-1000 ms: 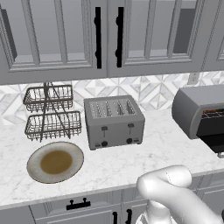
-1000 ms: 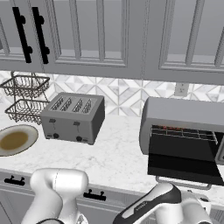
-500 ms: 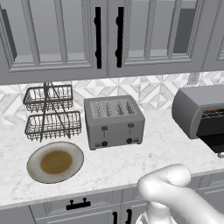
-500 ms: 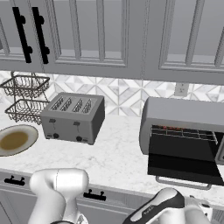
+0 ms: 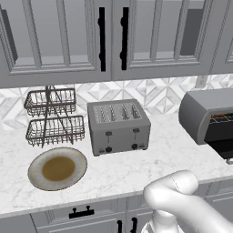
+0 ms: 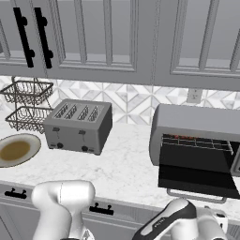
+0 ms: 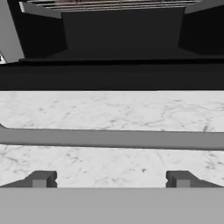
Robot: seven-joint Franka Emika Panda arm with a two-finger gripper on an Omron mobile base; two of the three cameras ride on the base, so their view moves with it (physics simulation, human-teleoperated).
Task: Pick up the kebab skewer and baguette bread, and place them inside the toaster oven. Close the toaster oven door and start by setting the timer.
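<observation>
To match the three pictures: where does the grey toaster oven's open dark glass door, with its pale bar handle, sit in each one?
Left base view: the toaster oven door sits at the right edge, cut off by the frame.
Right base view: lower right, the door folded down in front of the cavity.
Hand view: the door is the dark band across the upper half, above its pale handle.
Shared landmark: the white marble counter.

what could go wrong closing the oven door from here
1. The gripper is open just below the door handle, in front of the counter edge; lifting off-centre could let the bar slip off a finger.
2. The door hangs flat over the counter; a push too low might jam it rather than swing it up.
3. Red bits show on the rack inside the oven; slamming could jolt them.
</observation>
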